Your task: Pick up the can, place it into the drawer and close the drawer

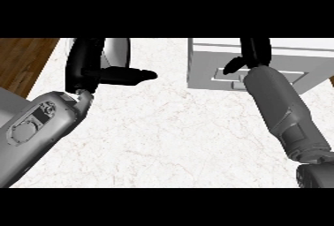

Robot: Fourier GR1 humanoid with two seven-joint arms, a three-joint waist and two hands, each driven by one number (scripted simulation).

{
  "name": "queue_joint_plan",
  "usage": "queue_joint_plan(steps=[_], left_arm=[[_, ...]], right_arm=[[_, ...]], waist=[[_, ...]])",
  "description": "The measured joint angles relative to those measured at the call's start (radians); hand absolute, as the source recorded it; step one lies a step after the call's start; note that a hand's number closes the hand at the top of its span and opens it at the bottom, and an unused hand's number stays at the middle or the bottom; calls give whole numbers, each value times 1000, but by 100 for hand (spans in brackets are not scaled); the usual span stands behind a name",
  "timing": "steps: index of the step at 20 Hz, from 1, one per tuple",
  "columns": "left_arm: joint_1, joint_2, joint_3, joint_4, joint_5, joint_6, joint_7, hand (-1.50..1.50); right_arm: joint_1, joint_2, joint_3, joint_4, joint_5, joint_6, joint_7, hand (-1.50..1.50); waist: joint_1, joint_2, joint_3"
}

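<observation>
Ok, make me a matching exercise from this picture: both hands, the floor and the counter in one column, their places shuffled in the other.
Things:
1. black left hand
2. black right hand
3. brown wooden floor
4. white marbled counter

Places:
A. over the grey drawer unit
B. the view's upper left corner
C. right beside the silver can
D. across the view's middle

Pairs: 1-C, 2-A, 3-B, 4-D

A kitchen: a white marble-veined counter (163, 132) beside wood-plank flooring (23, 62), with a grey drawer unit (215, 66) standing on the worktop.
</observation>
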Motion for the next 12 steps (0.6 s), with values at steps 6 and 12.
queue_joint_plan(steps=[6,12], left_arm=[[46,-6,10,-3,-7,0,-22,-150],[92,22,37,-44,-10,-4,-21,-150]], right_arm=[[-32,43,-115,-16,-145,81,-107,-150],[-57,73,-230,-27,-292,170,-167,-150]], waist=[[-9,0,1],[-14,-7,1]])
